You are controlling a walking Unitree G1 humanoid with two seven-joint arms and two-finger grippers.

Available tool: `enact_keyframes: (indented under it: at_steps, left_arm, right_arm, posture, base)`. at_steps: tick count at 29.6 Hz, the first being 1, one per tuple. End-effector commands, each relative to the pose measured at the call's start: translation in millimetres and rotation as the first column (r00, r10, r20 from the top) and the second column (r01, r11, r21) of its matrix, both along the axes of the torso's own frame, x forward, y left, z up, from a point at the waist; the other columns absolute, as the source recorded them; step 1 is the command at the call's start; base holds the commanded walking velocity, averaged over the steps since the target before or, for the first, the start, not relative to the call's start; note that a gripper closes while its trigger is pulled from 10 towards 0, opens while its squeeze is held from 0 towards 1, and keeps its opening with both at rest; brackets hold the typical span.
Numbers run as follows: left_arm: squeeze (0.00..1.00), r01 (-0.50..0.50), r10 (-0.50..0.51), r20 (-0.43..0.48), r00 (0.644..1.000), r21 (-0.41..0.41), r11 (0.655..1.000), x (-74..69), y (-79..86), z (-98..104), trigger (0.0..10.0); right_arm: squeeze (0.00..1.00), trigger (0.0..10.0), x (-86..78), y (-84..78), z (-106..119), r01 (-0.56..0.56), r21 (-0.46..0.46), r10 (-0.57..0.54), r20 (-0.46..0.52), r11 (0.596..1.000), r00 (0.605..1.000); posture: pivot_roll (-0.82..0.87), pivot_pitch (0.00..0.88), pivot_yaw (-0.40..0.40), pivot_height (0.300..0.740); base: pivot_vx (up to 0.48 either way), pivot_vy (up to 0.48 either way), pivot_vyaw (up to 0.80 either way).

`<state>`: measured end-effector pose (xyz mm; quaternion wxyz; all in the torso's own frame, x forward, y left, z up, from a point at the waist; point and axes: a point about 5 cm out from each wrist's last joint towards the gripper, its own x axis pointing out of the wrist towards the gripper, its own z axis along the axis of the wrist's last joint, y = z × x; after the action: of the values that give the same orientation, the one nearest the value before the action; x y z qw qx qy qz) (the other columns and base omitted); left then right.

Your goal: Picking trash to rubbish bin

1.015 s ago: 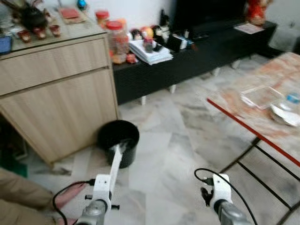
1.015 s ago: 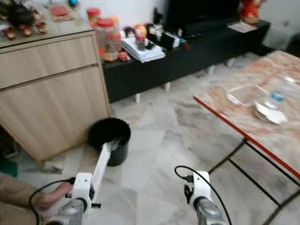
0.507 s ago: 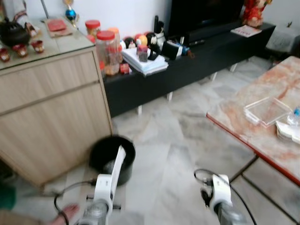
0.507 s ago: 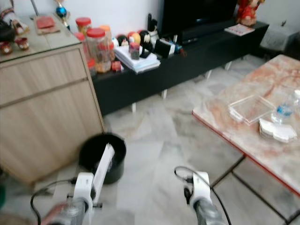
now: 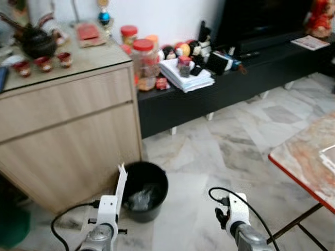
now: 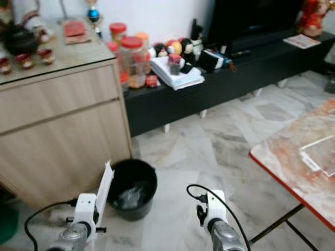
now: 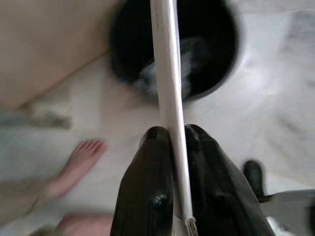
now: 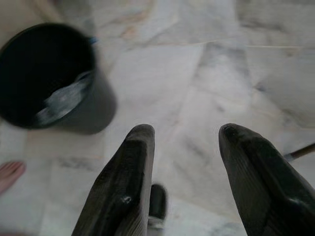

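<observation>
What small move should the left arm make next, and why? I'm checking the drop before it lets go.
Probably ease the left gripper to the right a little: it is shut on the flat white strip, whose tip sits at the left rim of the black bin, not clearly over the opening.

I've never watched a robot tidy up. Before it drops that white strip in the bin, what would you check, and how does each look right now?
1. Left gripper shut on the white strip: ok.
2. Strip's tip over the bin opening: cannot tell; it looks near the rim.
3. Bin upright, with room inside: ok.
4. Right gripper open, holding nothing, away from the bin: ok.
5. Person's bare foot close beside the bin: not ok.
</observation>
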<state>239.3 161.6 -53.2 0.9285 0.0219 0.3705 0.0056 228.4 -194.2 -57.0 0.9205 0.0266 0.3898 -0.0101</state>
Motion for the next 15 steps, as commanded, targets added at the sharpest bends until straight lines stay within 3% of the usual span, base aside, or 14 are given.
enact_keyframes:
  at_steps: [1,3,10,15]
  left_arm:
    - [0.00,0.004,-0.004,0.005,1.000,0.022,1.000,1.7,6.3,2,10.0]
    - [0.00,0.002,-0.002,0.006,1.000,0.021,1.000,1.8,6.5,2,10.0]
    - [0.00,0.016,-0.016,0.013,1.000,0.011,1.000,3.3,4.5,3,10.0]
    - [0.00,0.064,-0.064,0.018,0.998,-0.029,0.998,8.2,-4.2,6,10.0]
  right_arm:
    - [0.00,10.0,2.8,2.7,1,-0.024,-0.007,0.024,0.006,1.000,1.000]
    - [0.00,10.0,2.9,3.4,1,-0.025,-0.005,0.025,0.006,1.000,1.000]
    - [0.00,10.0,2.5,3.4,1,-0.004,0.011,0.004,0.005,1.000,1.000]
    - [0.00,10.0,4.3,2.9,2,-0.010,0.006,0.010,0.008,1.000,1.000]
  posture:
    - [0.01,0.064,-0.055,0.740]
    - [0.01,0.064,-0.055,0.740]
    - [0.01,0.069,-0.058,0.740]
    - [0.01,0.077,-0.060,0.740]
  base:
    - [0.480,0.000,0.57]
    - [0.480,0.000,0.80]
    - [0.461,0.000,0.00]
    - [0.000,0.000,0.00]
